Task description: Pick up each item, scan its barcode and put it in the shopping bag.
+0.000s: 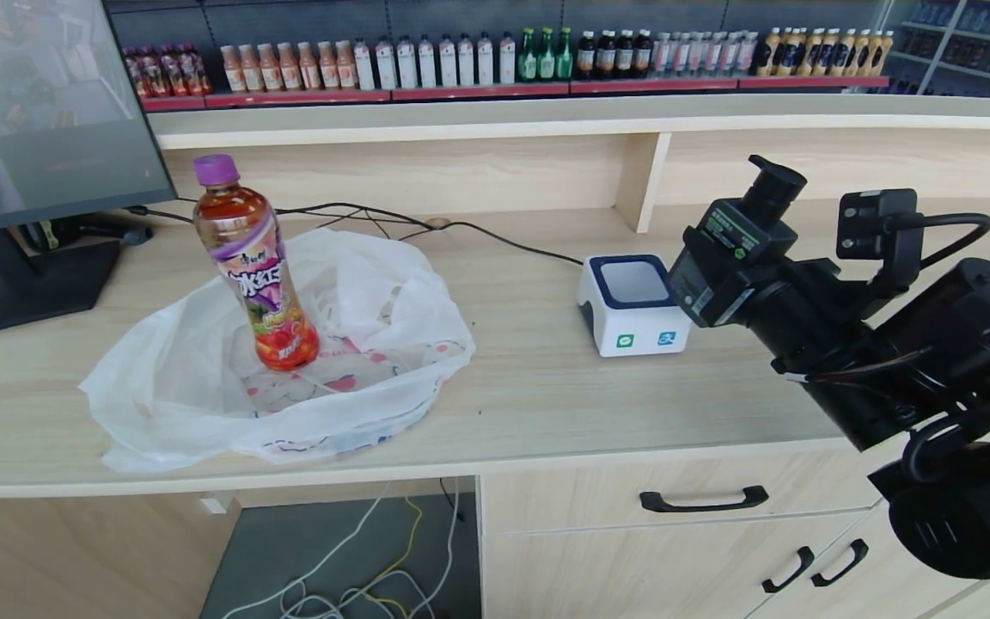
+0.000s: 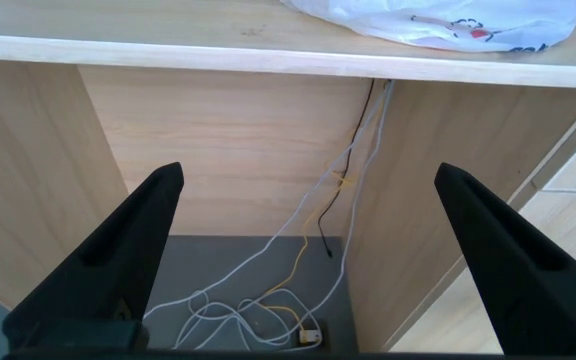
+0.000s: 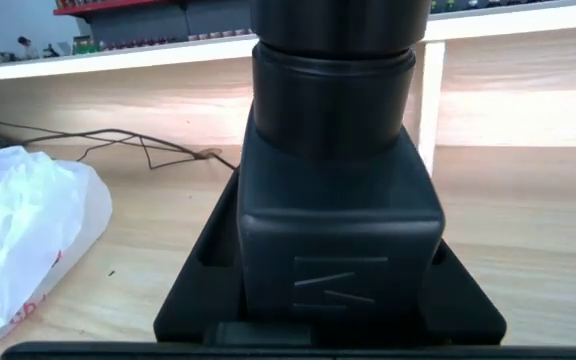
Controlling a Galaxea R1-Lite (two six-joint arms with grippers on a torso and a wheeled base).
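A tea bottle with a purple cap stands upright inside the open white shopping bag on the left half of the wooden counter. The white barcode scanner with a blue-rimmed window sits right of the bag. My right gripper hovers just right of the scanner, above the counter; the black bottle it holds hides the fingertips. My left gripper hangs open and empty below the counter's front edge, facing the knee space, with the bag's edge above it.
A monitor on a black stand occupies the counter's far left. Cables run behind the bag to the scanner. Drawers with black handles sit under the right side. Loose wires lie on the floor below.
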